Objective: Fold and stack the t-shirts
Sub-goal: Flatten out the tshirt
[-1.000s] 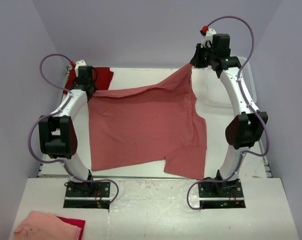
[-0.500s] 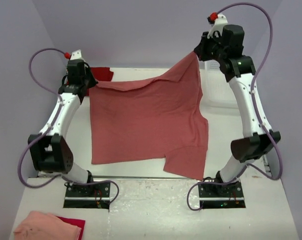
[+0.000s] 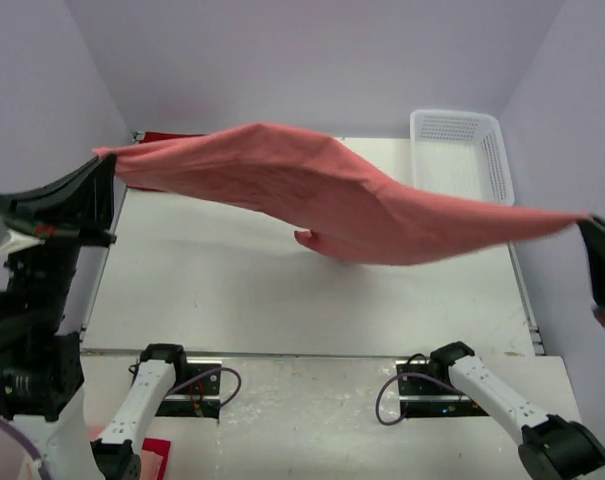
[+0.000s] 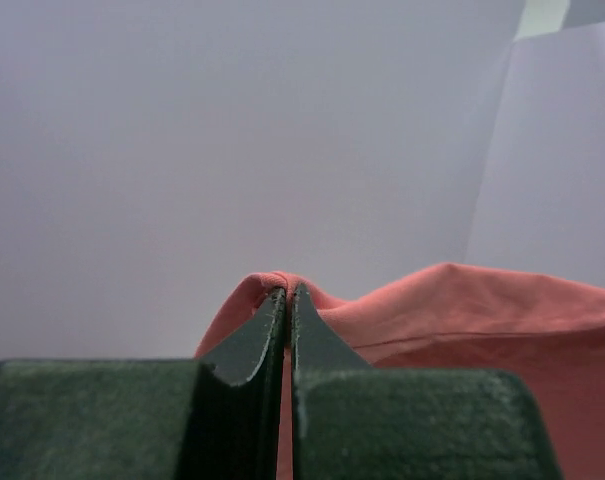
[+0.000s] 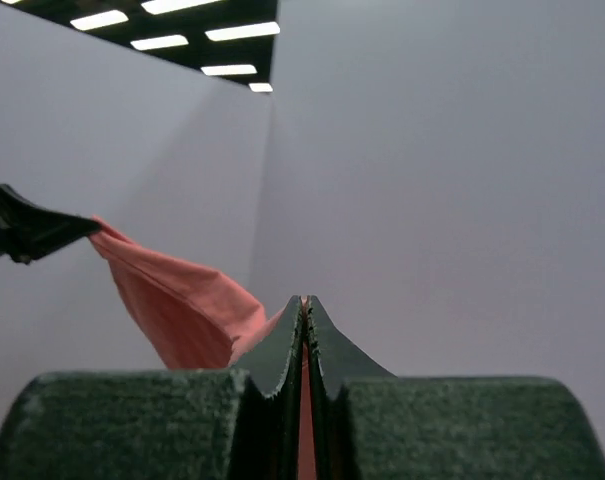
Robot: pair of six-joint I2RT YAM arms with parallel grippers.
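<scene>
Left gripper (image 4: 287,300) is clamped on a bunched edge of the shirt (image 3: 322,195); right gripper (image 5: 304,312) pinches the opposite edge. I see soft salmon cloth stretched as a sagging band above the table (image 3: 212,290), one fold drooping mid-table. Mesh basket (image 3: 460,150) sits at the far right corner.

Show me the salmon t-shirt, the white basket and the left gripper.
salmon t-shirt (image 3: 362,205), top view, middle of the stretched cloth.
white basket (image 3: 454,114), top view, far rim.
left gripper (image 4: 287,298), left wrist view, between its fingertips.

The t-shirt (image 3: 312,190) is plain salmon red, the mesh basket (image 3: 457,150) white, the walls (image 3: 312,60) lilac.
</scene>
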